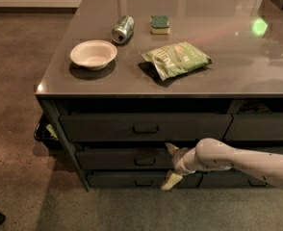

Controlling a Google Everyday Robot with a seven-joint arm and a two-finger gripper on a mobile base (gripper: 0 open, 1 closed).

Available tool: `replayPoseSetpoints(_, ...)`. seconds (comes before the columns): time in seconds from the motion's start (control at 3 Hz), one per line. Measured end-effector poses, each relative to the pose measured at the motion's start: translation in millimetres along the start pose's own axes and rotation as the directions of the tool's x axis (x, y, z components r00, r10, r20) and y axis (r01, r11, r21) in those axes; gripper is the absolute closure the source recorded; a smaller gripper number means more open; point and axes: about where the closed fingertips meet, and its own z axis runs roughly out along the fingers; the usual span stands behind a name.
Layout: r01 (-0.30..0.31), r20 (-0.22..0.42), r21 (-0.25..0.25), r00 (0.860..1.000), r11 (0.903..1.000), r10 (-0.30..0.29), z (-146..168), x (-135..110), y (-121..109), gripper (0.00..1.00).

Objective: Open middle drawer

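Here the claw [171, 165] gapes wide, empty, before the middle drawer [110, 159], just right of its handle [145, 161].

Glossy grey countertop [228, 57], matt dark metal middle drawer [112, 158], smooth pale plastic end effector [170, 165] beside its handle [145, 160].
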Motion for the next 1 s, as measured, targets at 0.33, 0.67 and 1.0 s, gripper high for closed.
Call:
replayPoseSetpoints(0.33,0.001,-0.004,-0.014,1.0,0.9999,-0.001,9.1,4.3,-10.5,0.0)
replayPoseSetpoints(0.67,-0.001,-0.006,-0.047,1.0,0.9989,0.0,16.5,10.6,-11.3,0.0)
replayPoseSetpoints(1.0,0.007,-0.022,-0.103,1.0,0.9947,-0.009,16.3,12.7,-7.2,0.0)
